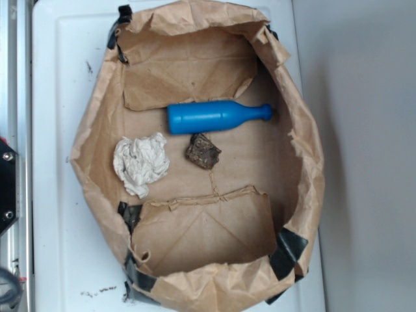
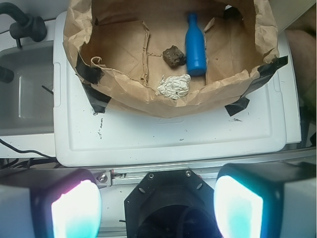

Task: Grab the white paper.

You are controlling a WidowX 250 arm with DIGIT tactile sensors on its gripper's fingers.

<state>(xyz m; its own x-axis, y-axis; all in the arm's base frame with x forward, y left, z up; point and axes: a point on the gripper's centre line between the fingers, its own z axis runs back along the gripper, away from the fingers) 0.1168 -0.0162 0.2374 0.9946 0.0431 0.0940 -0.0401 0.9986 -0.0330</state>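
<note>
gripper (image 2: 157,208) wide open, empty, hangs off bag's (image 2: 124,96) near edge; white paper (image 2: 174,86) lies ahead inside bag, just past near wall, beside blue bottle (image 2: 195,45).

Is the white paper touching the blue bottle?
No. In the exterior view the white paper lies apart from the blue bottle, with bare bag floor between them.

tool (image 2: 157,208) | fingers (image 2: 77,210) spread apart | holding nothing
</note>
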